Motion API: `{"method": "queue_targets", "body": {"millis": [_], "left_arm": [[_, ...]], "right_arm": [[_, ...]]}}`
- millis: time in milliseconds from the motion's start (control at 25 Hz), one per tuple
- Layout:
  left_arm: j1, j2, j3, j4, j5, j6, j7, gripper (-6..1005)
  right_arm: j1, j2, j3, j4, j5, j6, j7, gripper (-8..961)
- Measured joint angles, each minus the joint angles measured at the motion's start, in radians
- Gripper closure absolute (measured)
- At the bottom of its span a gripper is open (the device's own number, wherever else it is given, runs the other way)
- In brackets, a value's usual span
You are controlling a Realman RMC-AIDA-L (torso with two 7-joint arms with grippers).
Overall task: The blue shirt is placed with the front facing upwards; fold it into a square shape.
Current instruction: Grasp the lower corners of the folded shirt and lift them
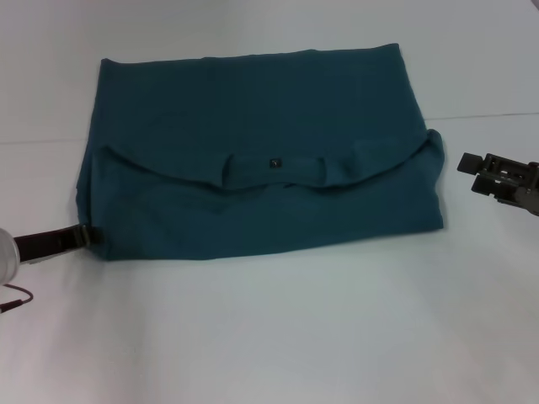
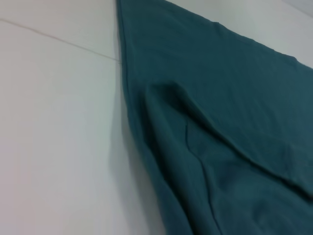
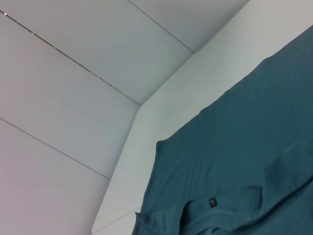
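The blue shirt (image 1: 253, 126) lies on the white table, its collar end folded over so the round collar and small dark label (image 1: 274, 162) face up at mid-cloth. The print is hidden. My left gripper (image 1: 87, 236) is low on the table, touching the shirt's near left corner. The left wrist view shows that edge of the shirt (image 2: 220, 122) with a raised fold. My right gripper (image 1: 472, 174) hovers open and empty just off the shirt's right edge. The right wrist view shows the shirt (image 3: 244, 147) and the label (image 3: 212, 202).
The white table (image 1: 269, 337) extends bare in front of the shirt and on both sides. A thin seam line (image 1: 488, 116) crosses the table at the back. A dark cable (image 1: 17, 299) lies at the near left by my left arm.
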Motion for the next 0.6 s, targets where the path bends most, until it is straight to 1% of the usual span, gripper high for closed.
{"method": "queue_targets", "body": {"millis": [120,280,320,400,440,600], "left_arm": [[-0.007,0.021,-0.041,-0.010,-0.019,0.069,-0.044,873],[-0.031,0.075,-0.183,-0.076,-0.081,0.229,-0.091,926],[-0.041,0.092,-0.232,-0.108,-0.087,0.268,-0.093,927],[-0.053,0.113,-0.298,-0.151,-0.086,0.318,-0.092,928],[-0.057,0.121,-0.317,-0.165,-0.084,0.333,-0.091,928],[-0.053,0.124,-0.323,-0.169,-0.083,0.336,-0.092,928]], "right_arm": [[0.000,0.000,0.000,0.000,0.000,-0.001,0.000,119],[0.000,0.000,0.000,0.001,0.000,-0.003,-0.006,119],[0.000,0.000,0.000,0.001,0.000,-0.003,-0.009,119],[0.000,0.000,0.000,0.001,0.000,-0.003,-0.011,119],[0.000,0.000,0.000,0.001,0.000,-0.003,-0.011,119],[0.000,0.000,-0.004,0.004,-0.005,-0.001,-0.011,119]]}}
